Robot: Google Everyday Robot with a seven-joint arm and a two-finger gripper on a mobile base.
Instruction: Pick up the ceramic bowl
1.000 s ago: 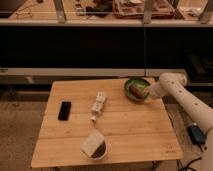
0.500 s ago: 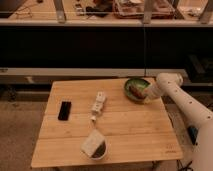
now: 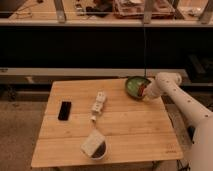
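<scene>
Camera view: wooden counter (image 3: pixel 125 132) with the green bowl (image 3: pixel 135 86) at its far right corner. The white arm (image 3: pixel 187 107) reaches in from the right; its end effector (image 3: pixel 145 92) sits at the bowl's right rim, finger state cannot be told. Phone (image 3: pixel 64 110) at left, white block (image 3: pixel 98 106) mid-counter, white bowl (image 3: pixel 95 146) near edge.

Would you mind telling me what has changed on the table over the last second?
Very little moved. The gripper has stayed at the right rim of the ceramic bowl, while the arm behind it shifted slightly; no lift is visible. The bowl remains at the table's far right corner. The phone, the white object in the middle and the white bowl at the front are unmoved.
</scene>
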